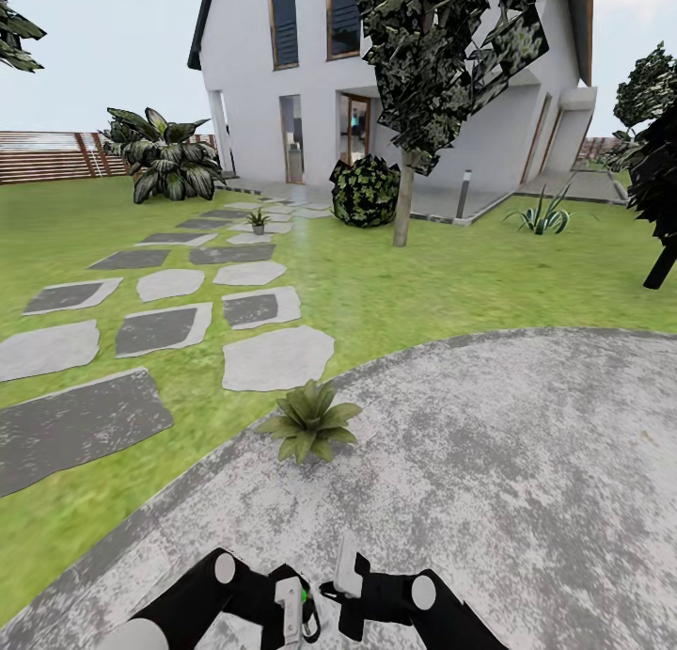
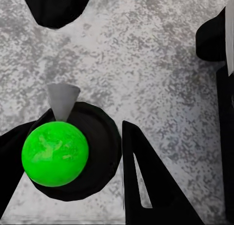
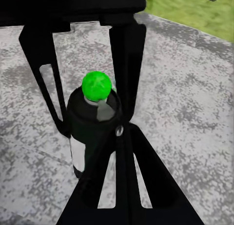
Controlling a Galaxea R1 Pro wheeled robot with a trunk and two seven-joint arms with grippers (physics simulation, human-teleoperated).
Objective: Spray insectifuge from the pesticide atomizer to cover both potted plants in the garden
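Note:
My left gripper (image 1: 291,622) is shut on the pesticide atomizer (image 1: 290,609), a slim dark bottle with a white label and a bright green spot on top (image 2: 55,154). In the left wrist view its grey nozzle (image 2: 63,100) points away over the paved patch (image 2: 161,64). Close beside the bottle, my right gripper (image 1: 329,591) is shut and empty, and its joined tips (image 3: 122,132) nearly touch the atomizer (image 3: 92,122). One potted plant (image 1: 308,420) stands just ahead at the paving's edge. A second potted plant (image 1: 257,220) sits far up the stepping stones.
Grey stepping stones (image 1: 277,358) lead across the lawn to a white house. A tree trunk (image 1: 404,198), a round bush (image 1: 365,191) and a lamp post (image 1: 464,194) stand ahead. A big leafy bush (image 1: 165,151) and the fence (image 1: 47,156) lie left.

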